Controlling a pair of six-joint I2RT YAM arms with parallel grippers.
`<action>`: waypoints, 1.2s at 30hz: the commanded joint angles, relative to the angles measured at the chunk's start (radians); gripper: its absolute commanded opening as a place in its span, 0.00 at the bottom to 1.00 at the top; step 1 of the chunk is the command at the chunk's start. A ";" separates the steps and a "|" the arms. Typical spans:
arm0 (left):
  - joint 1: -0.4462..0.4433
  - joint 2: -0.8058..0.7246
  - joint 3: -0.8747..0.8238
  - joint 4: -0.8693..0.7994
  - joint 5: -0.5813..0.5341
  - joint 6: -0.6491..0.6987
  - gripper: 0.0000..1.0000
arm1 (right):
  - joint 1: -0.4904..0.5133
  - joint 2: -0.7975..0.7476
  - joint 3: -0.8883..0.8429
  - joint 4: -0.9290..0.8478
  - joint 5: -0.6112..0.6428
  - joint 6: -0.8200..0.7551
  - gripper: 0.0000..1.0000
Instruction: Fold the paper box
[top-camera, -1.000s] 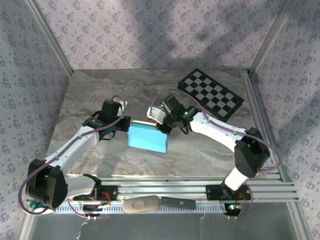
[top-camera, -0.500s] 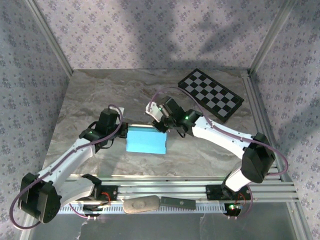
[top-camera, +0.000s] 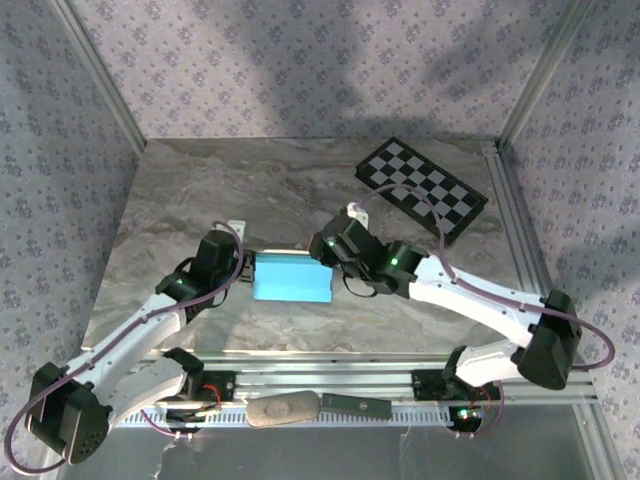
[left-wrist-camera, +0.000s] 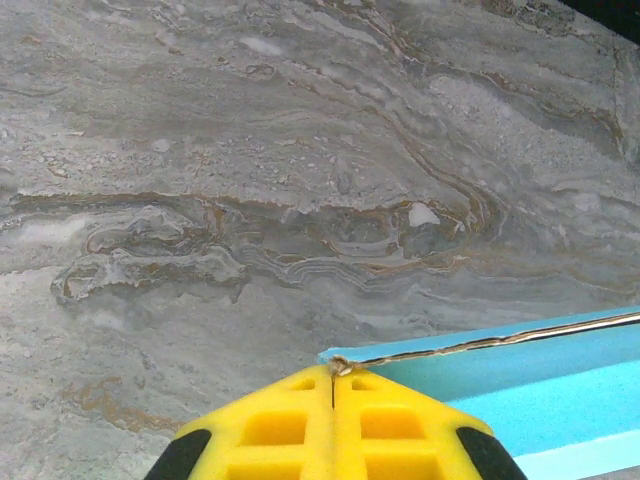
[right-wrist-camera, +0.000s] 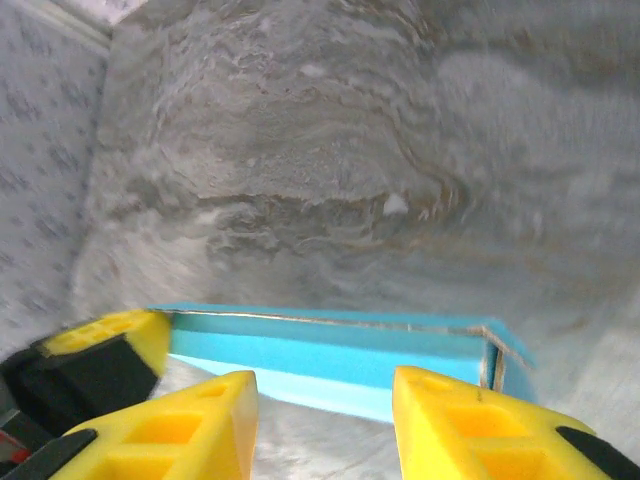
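The paper box is a small flat turquoise box held level above the marble table. My left gripper sits at its left end. In the left wrist view that gripper has its yellow fingers pressed together, with the frayed corner of the box wall pinched at the tips. My right gripper is at the box's right end. In the right wrist view it stands open, and the box lies just beyond and between its fingertips, untouched by them.
A black-and-white checkerboard lies at the back right of the table. Aluminium rails run along the near edge by the arm bases. Patterned walls close in the sides and back.
The right gripper has opened and let go of the box's right end while its hand rose. The box has turned from tilted to level. The left gripper stayed shut.
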 joint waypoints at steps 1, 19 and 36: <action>-0.012 -0.036 -0.021 0.048 -0.039 -0.019 0.00 | 0.023 -0.001 -0.058 0.082 -0.038 0.413 0.46; -0.080 -0.113 -0.077 0.069 -0.123 -0.022 0.00 | 0.059 0.191 -0.050 0.243 -0.186 0.851 0.87; -0.087 -0.131 -0.138 0.110 -0.133 -0.040 0.00 | 0.041 0.272 -0.062 0.357 -0.139 0.815 0.81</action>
